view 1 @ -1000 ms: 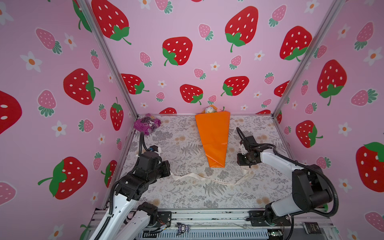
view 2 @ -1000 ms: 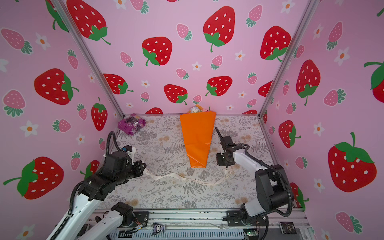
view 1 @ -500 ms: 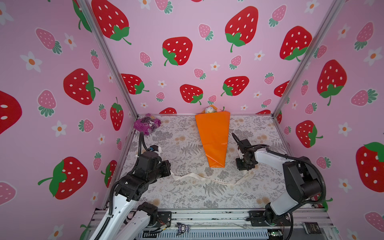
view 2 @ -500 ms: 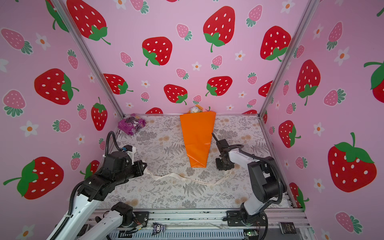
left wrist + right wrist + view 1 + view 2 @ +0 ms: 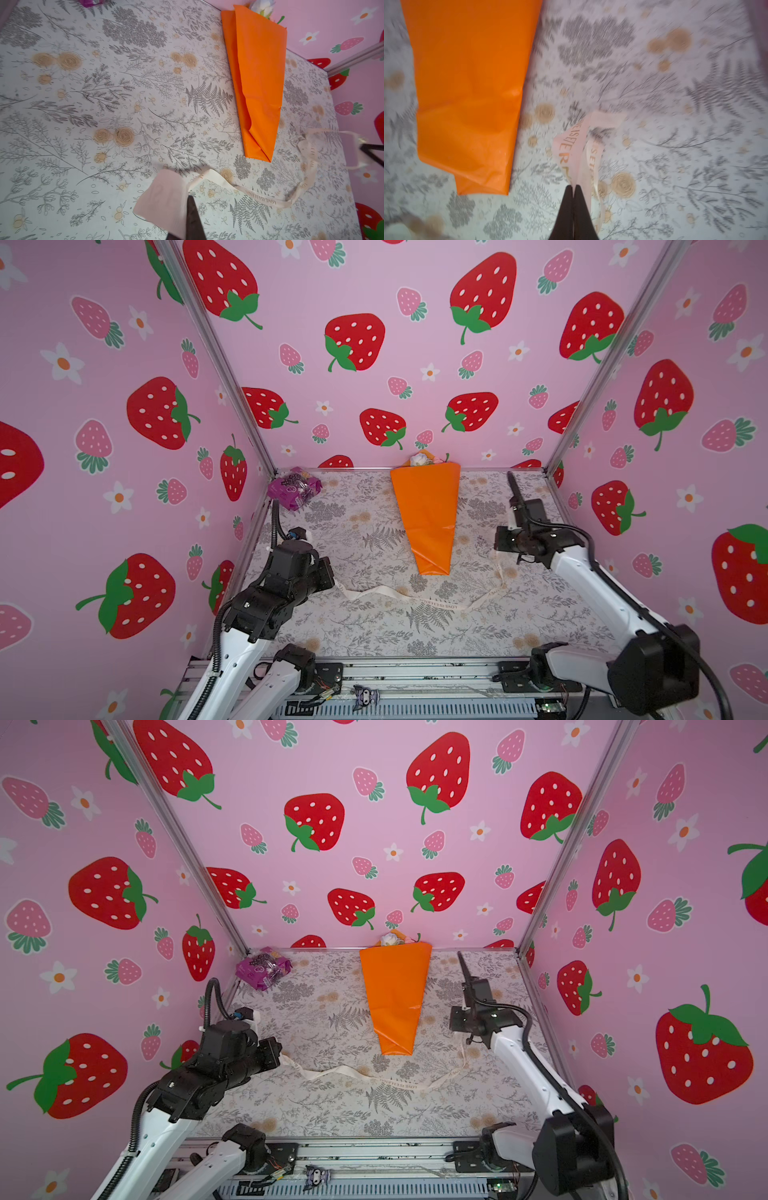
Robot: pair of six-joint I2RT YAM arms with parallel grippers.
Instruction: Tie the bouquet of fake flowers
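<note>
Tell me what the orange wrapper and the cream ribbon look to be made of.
The orange wrapper is probably thin paper or plastic film. It is smooth with a slight sheen and holds sharp folds and creases. The ribbon is likely woven satin or polyester. It is soft and limp, lies in loose curves and twists, and carries printed lettering.

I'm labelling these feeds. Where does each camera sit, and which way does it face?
Top views: high at the front, looking down and back at the bouquet and ribbon; left arm and right arm show.
Left wrist: on the left arm, looking across the table at the bouquet; the left fingers hold one ribbon end.
Right wrist: close over the table, blurred; the right fingers pinch the other end beside the bouquet's tip.
Shared: every view shows bouquet and ribbon.
</note>
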